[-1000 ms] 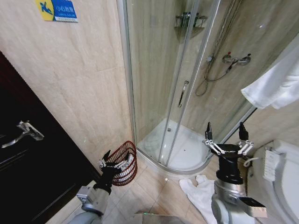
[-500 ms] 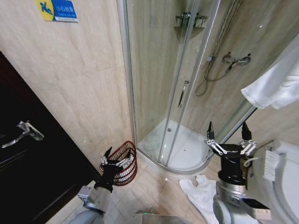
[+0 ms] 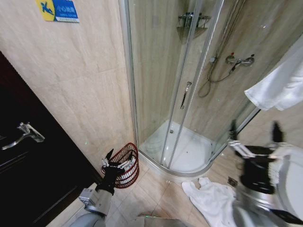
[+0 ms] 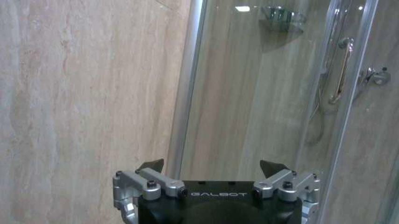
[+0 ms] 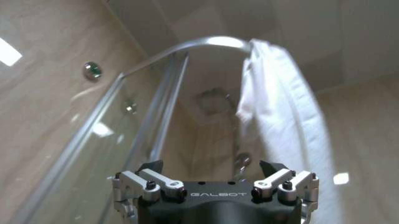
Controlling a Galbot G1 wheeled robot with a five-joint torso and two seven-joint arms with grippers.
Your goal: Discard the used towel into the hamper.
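Hovering low on the left, our left hand (image 3: 117,160) is spread wide and empty, just in front of the hamper (image 3: 128,163) by the shower's corner. Our right hand (image 3: 253,137), also wide and empty, hangs on the right above the used towel (image 3: 210,198) crumpled on the floor.

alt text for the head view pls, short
A white towel lies crumpled on the tile floor beside the glass shower stall; the red-brown wicker hamper stands against the wall. The open left gripper hovers at the hamper; the open right gripper is raised near the toilet.
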